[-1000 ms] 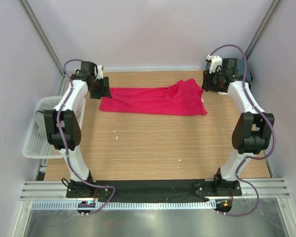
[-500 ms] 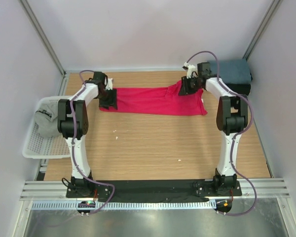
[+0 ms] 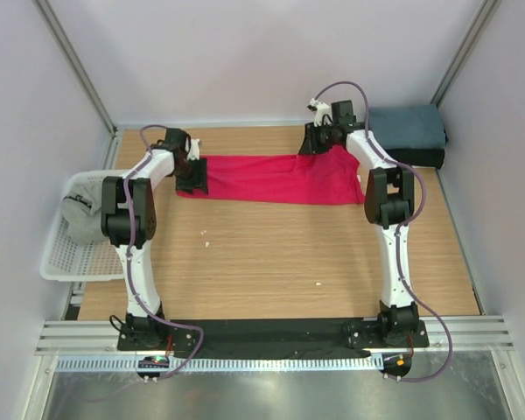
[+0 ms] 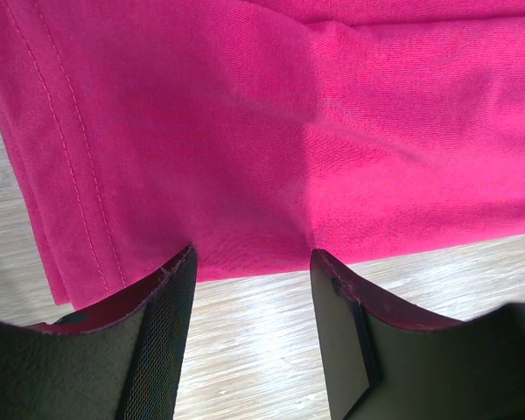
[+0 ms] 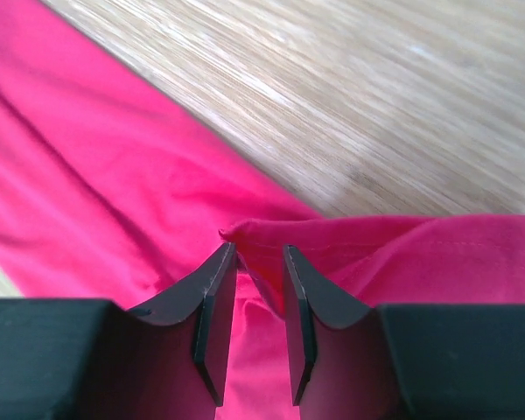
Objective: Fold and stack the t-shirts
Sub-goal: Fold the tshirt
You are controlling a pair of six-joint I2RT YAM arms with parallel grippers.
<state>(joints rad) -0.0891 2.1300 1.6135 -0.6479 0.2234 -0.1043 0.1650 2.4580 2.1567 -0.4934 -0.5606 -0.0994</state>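
Four t-shirts are counted: red t-shirt [image 3: 262,179], slate-blue t-shirt [image 3: 407,127], black t-shirt [image 3: 420,158], grey t-shirt [image 3: 77,213]. One basket [image 3: 66,265] is shown, and two arms: left arm [image 3: 127,214], right arm [image 3: 387,197].

Seen from above, the light is bright, even and diffuse, falling from overhead. The arms [image 3: 133,254] throw only faint, soft-edged shadows on the bench [image 3: 262,254], and the red t-shirt [image 3: 262,179] looks saturated, without glare. A dull sheen lies on the metal strip [image 3: 262,394] at the near edge. The frame posts [image 3: 74,61] lean outward, a mild wide-angle stretch. In the left wrist view the cloth weave is crisp, while the fingers [image 4: 153,350] of the left gripper [image 4: 252,254], close to the lens, are dark and soft. In the right wrist view the far wood grain is smeared, with a pale bright patch, and the fingers [image 5: 214,306] of the right gripper [image 5: 258,248] sit in shadow
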